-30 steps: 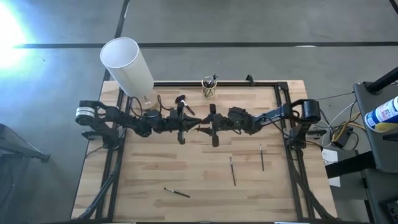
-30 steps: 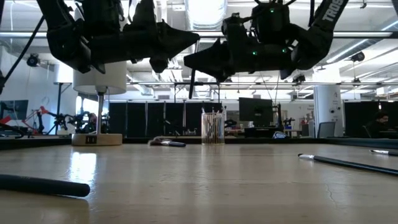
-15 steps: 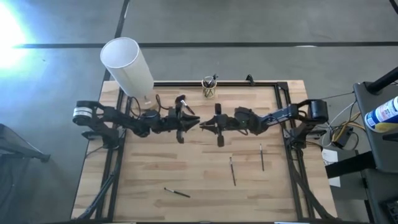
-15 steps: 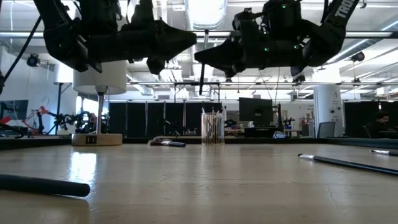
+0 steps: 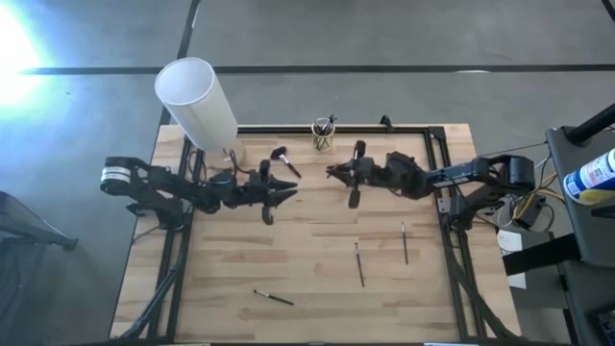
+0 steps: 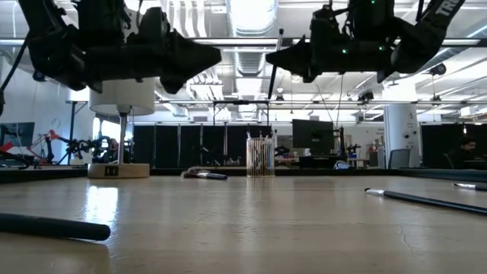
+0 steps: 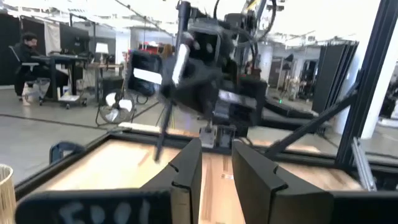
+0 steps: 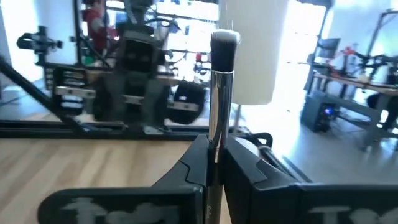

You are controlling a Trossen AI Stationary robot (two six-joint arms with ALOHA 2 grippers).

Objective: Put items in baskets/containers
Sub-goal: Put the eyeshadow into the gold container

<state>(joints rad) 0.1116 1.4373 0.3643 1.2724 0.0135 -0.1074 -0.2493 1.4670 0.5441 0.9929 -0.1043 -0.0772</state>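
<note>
Right gripper point(image 5: 335, 172) is up above the worktop point(image 5: 317, 269) toward its back edge, jaws clamped on a makeup brush point(image 8: 220, 81) standing upright. The glass cup point(image 5: 323, 135) sits at the back edge with brushes in it already. Left gripper point(image 5: 288, 189) hangs over the left-middle, jaws a narrow gap apart, holding nothing. Three loose brushes point(image 5: 358, 262) lie nearer the front edge, and a bushy one point(image 5: 283, 160) near the cup.

Open tabletop point(image 5: 288, 255) between both arms
</note>
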